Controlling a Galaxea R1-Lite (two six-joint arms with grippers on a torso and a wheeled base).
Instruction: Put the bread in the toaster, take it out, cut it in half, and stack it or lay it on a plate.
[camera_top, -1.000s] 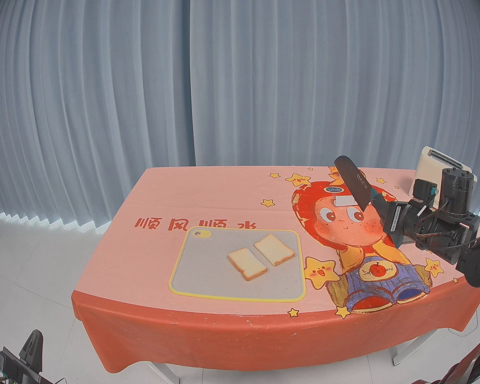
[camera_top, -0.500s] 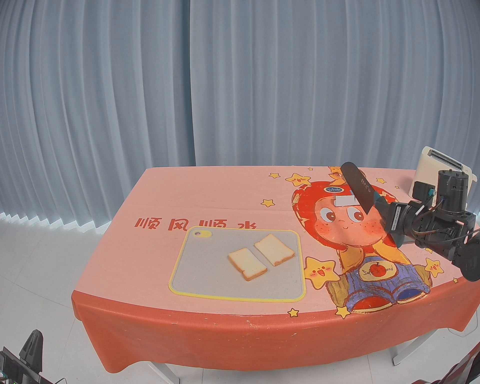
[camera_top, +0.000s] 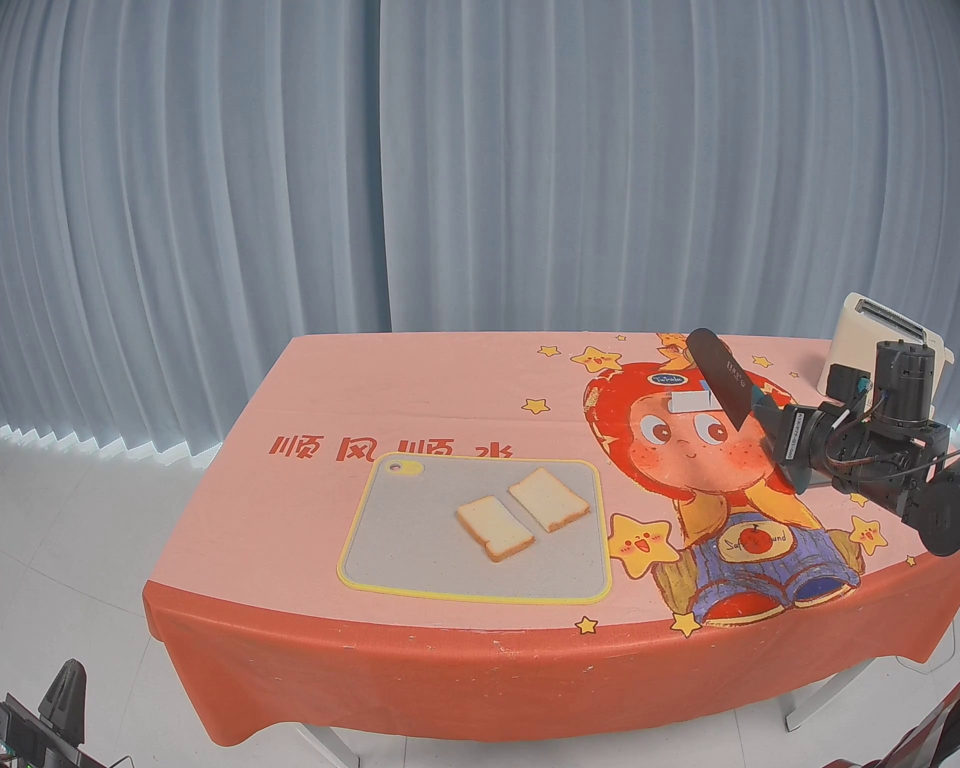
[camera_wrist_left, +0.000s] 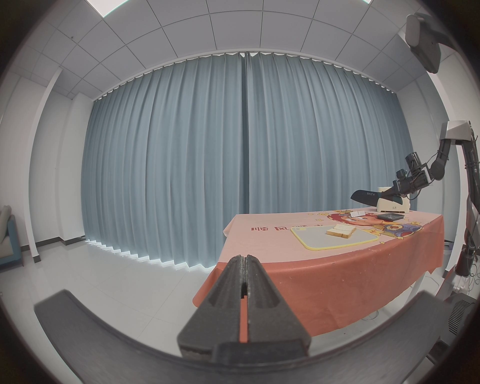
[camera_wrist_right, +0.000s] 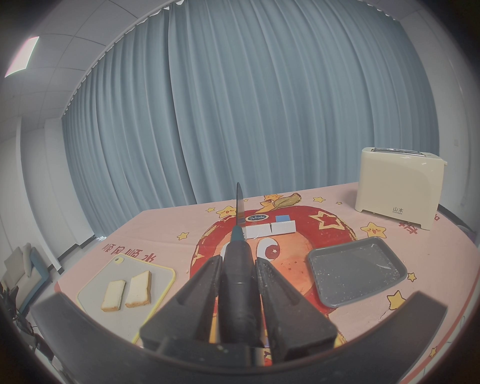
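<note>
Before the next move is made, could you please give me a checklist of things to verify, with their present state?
1. Bread cut: ok. Two bread halves lie side by side on the cutting board.
2. Bread plated: not ok. Both halves are on the board, none on the tray.
3. Knife grip: ok. The right gripper is shut on the handle of the knife.
4. Knife clear of bread: ok. It is held above the tablecloth, to the right of the board.
5. Tray placement: ok. It lies flat near the toaster.
6. Left gripper free: ok. It is shut on nothing, low beside the table.
</note>
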